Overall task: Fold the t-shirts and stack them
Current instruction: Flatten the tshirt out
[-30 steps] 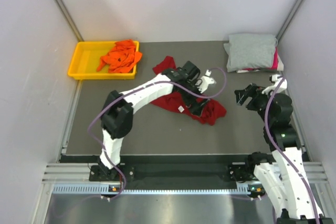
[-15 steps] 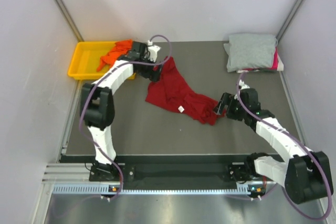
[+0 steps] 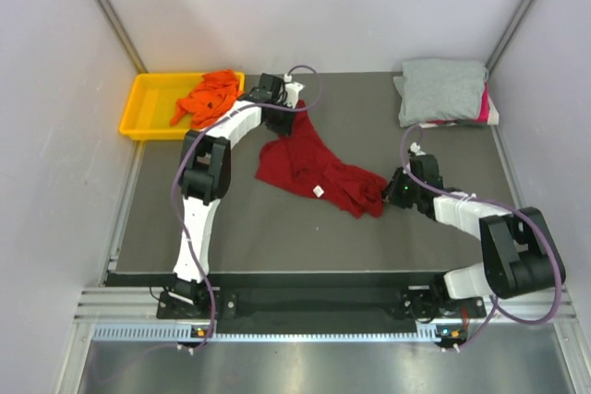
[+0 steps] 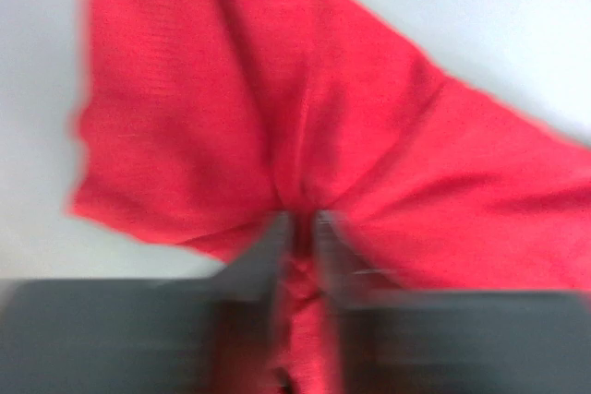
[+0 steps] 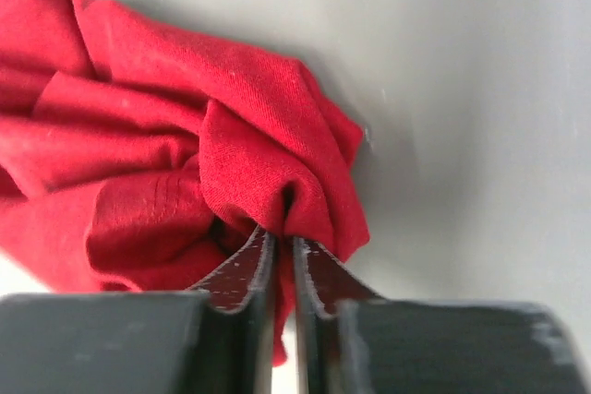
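Top external showed the dark red t-shirt [image 3: 314, 168] lying lengthwise between left gripper [image 3: 281, 124] and right gripper [image 3: 394, 193], each clamped on one end.

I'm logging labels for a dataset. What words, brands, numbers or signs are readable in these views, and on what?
None can be read in any view.
Small white tag on the dark red cloth t-shirt: too small to read.
Left wrist view: blurred, no print visible.

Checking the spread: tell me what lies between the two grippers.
The dark red t-shirt spans from left gripper to right gripper, both pinching it; top view shows it.
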Robot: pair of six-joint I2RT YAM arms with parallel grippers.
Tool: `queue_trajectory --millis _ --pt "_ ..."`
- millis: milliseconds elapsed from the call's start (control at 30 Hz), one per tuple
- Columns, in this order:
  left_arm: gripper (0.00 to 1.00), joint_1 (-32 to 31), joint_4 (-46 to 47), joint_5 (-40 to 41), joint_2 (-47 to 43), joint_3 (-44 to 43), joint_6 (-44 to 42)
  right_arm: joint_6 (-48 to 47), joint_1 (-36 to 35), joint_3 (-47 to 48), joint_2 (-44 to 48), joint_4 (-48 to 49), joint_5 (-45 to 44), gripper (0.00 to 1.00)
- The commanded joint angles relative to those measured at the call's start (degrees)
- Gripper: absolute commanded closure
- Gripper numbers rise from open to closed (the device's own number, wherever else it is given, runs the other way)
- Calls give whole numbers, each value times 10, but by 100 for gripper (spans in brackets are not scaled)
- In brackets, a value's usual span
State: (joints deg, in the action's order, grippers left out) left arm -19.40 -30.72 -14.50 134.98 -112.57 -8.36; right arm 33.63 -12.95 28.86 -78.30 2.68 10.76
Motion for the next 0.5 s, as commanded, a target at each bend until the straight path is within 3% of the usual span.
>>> queue_trajectory --millis 0,133,233,300,467 --pt "100 -6 10 -39 -36 46 6 -14 6 59 -37 58 -2 98" --pt "100 -6 13 -82 -133 158 -2 -43 18 165 -140 60 1 100" --pt "100 -16 22 -115 -227 302 -6 -51 20 331 -236 44 16 100" --pt "100 -33 9 -127 -289 350 -32 -50 19 410 -314 30 34 100" --pt "100 -186 -32 -115 -375 435 -111 -42 20 655 -441 -40 56 100"
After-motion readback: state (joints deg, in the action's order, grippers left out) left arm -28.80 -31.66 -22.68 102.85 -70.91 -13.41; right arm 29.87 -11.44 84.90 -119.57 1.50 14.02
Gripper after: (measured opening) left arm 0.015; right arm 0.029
